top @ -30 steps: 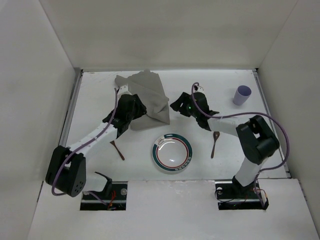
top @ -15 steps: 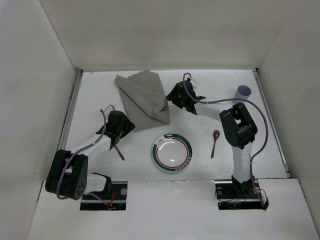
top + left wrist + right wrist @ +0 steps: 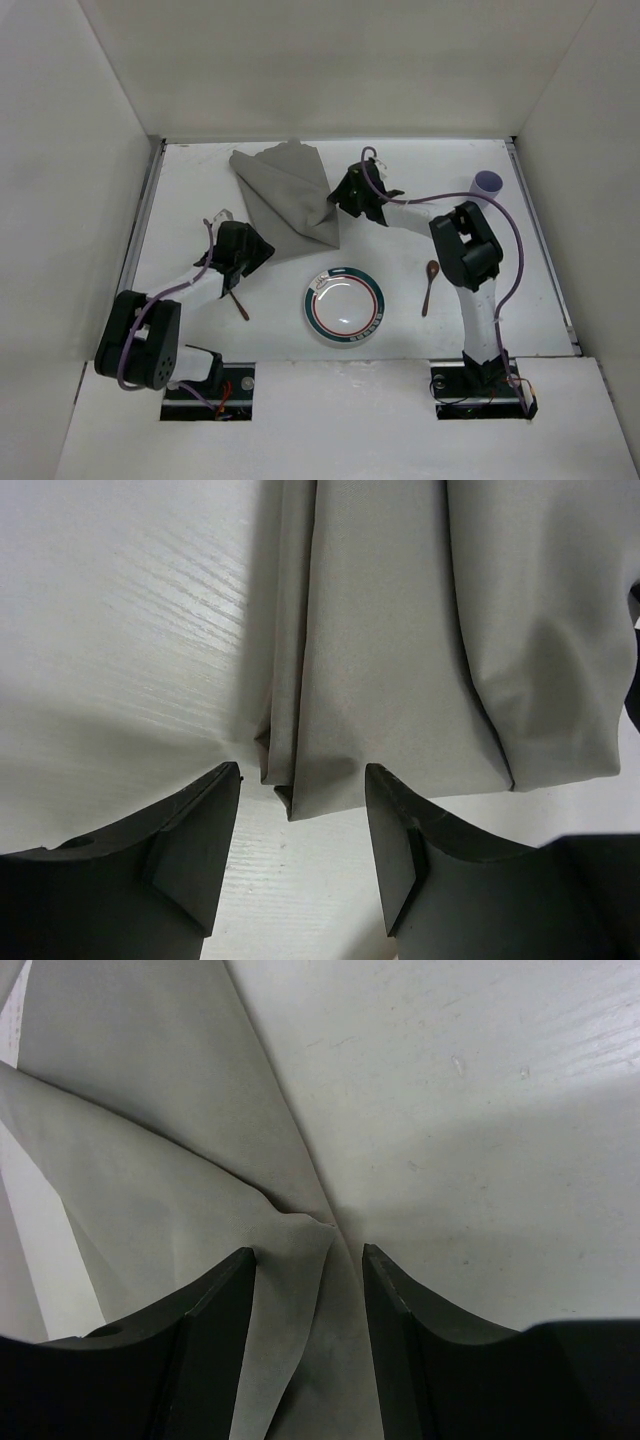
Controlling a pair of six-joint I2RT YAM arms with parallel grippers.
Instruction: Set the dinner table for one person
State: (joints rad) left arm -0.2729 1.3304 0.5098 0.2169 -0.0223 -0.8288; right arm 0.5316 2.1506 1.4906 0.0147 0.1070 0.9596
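A crumpled grey cloth placemat (image 3: 288,198) lies at the back of the white dinner table (image 3: 440,165). My left gripper (image 3: 252,250) hovers open at the cloth's near-left corner (image 3: 292,798), with the corner between its fingers (image 3: 200,850). At the cloth's right edge my right gripper (image 3: 346,196) stands open, and a fold of cloth (image 3: 300,1290) lies loose between its fingers (image 3: 215,1330). A white plate with a green and red rim (image 3: 344,305) sits at the front centre.
One brown spoon (image 3: 236,299) lies left of the plate, under my left forearm. Another brown spoon (image 3: 429,286) lies to the plate's right. A lilac cup (image 3: 485,187) stands at the back right. Metal rails (image 3: 143,215) line the table's sides.
My left gripper let go of the cloth and drew back toward the near left. The cloth settled flatter. My right gripper moved up and left onto the cloth's right edge, its jaws narrowing slightly.
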